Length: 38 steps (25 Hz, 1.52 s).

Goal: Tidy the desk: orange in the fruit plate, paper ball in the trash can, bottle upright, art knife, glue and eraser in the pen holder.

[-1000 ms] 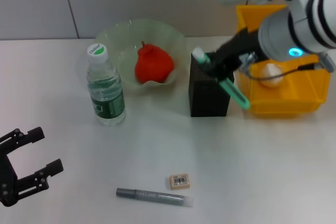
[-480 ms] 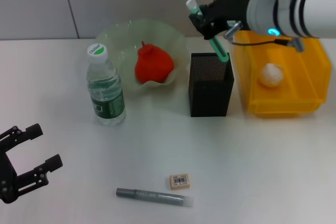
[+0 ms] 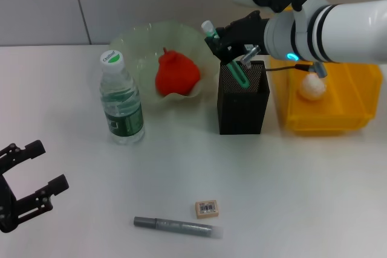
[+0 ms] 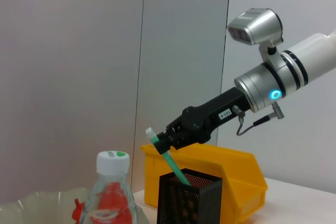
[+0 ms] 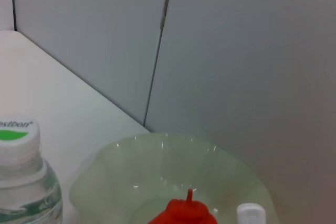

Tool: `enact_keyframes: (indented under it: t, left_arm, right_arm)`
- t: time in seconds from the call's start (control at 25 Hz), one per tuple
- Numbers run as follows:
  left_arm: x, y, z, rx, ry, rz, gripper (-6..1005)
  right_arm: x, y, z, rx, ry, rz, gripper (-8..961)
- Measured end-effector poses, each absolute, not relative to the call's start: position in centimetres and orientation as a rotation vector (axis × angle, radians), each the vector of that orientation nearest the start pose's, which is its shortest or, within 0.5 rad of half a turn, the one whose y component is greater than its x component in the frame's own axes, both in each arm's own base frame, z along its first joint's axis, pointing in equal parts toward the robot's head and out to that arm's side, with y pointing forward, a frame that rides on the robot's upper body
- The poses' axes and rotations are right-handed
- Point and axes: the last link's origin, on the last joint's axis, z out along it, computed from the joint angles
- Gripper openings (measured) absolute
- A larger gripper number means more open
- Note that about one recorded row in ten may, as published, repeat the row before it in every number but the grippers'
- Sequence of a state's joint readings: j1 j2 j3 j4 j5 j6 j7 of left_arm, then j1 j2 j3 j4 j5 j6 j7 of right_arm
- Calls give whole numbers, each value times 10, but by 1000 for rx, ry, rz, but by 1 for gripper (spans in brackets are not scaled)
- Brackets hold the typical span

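Over the last second the right gripper (image 3: 225,39) has swung the green glue stick (image 3: 233,63) from beside the yellow bin (image 3: 338,110) up and across to the black mesh pen holder (image 3: 242,108), and the stick's lower end now dips inside the holder's rim while its white cap pokes out above the gripper, tilted toward the fruit plate (image 3: 142,43). The jaws are clamped on the stick's upper part; the left wrist view shows the same grip, with the stick (image 4: 169,157) slanting down into the holder (image 4: 188,198). So the glue is likely at the point of release, and loosening the grip should let it slide in. The red-orange fruit (image 3: 176,75) already sits in the plate left of the holder, the water bottle (image 3: 120,102) stands upright farther left, and the paper ball (image 3: 312,87) lies in the bin to the holder's right. The eraser (image 3: 207,208) and the grey art knife (image 3: 176,226) lie in front of the holder, well apart from it, on the white desk (image 3: 302,191). The left gripper (image 3: 24,187) hangs spread wide and empty, far left of the knife.
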<state>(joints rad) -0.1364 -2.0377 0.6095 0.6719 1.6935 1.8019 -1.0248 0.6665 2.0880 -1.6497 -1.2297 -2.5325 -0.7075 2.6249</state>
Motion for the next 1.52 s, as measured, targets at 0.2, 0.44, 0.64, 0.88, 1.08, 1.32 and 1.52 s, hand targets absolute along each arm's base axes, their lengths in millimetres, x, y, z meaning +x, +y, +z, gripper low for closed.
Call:
enact_keyframes:
  t: [0.2,0.44,0.64,0.88,1.08,1.32,1.52]
  left_arm:
    - [-335,218,59,-2379,-434,-920,798]
    - [-335,217,62,-2370,-436,-934,797]
    - [-333,218,66,-2367,-412,-946,797]
    - [-325,236,75,-2438,-442,-889,797]
    - [-309,261,83,-2526,-499,-756,797]
    - [-280,292,83,-2638,-581,-570,796]
    - [-243,315,68,-2735,-667,-371,796]
  right_arm:
    - [109,420,-40,-2348,510,131,231]
    - [109,413,-31,-2341,522,160,342]
    - [100,403,-19,-2353,509,183,450]
    - [98,369,1,-2468,493,178,448]
    - [116,340,8,-2627,413,246,471]
    - [158,326,26,-2677,461,355,495]
    - [216,315,44,-2646,501,474,498]
